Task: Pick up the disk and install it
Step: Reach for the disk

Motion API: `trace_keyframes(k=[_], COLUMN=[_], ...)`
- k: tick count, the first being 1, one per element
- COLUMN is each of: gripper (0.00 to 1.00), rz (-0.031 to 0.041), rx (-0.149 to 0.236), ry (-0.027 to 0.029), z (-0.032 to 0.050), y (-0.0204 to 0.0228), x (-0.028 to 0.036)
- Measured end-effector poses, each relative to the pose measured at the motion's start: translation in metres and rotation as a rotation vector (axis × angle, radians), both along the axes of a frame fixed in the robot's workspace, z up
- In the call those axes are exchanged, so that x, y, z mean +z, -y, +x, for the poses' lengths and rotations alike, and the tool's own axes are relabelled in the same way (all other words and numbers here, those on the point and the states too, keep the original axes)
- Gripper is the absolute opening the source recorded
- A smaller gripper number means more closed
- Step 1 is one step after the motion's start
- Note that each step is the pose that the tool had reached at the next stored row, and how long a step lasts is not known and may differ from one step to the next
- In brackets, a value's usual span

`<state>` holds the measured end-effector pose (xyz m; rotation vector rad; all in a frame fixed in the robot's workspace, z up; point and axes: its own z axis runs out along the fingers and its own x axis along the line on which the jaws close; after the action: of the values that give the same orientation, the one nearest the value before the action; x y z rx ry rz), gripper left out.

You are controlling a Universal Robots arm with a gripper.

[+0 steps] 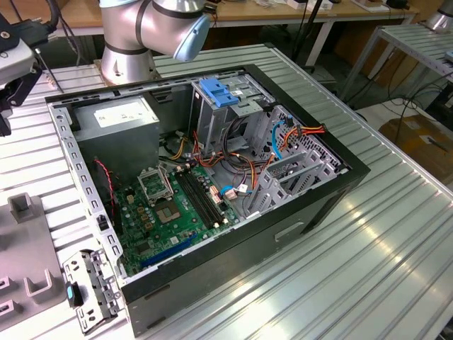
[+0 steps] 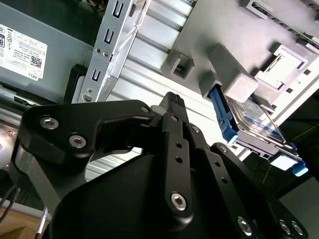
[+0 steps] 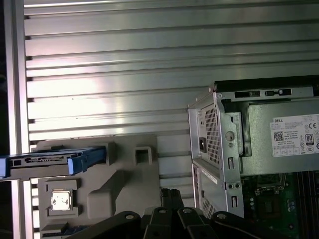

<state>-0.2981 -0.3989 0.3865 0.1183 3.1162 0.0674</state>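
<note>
In the first wrist view the picture's edge cuts off the disk (image 3: 45, 167), perhaps much of it

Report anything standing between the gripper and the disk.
Nothing visible does. In the second wrist view the gripper is apart from the disk, with open space between them. The grey holder carrying the disk has a raised block at one disk end.

Silver disk (image 2: 259, 128), blue side rails (image 2: 221, 112)
</note>
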Motion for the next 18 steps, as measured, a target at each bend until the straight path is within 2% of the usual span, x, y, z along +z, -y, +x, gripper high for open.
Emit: trace_keyframes(k=[10,11,12,13,18], gripper=[0.11,0.11,0.11,0.11,0.11], rz=[0.0,0.0001,0.0001,0.0001,0.0002], rx=[0.0,0.0,0.0,0.0,0.0], ry=[0.0001,0.0001,0.0001,-0.0001,-0.0027], z=[-0.0064,-0.0084,-0.0278,-0.0337,-0.0342], y=[0.0,0.0,-0.001,-0.0036,-0.0036], x=[-0.0001,-0.0002,-0.0004,-0.0003,-0.0005])
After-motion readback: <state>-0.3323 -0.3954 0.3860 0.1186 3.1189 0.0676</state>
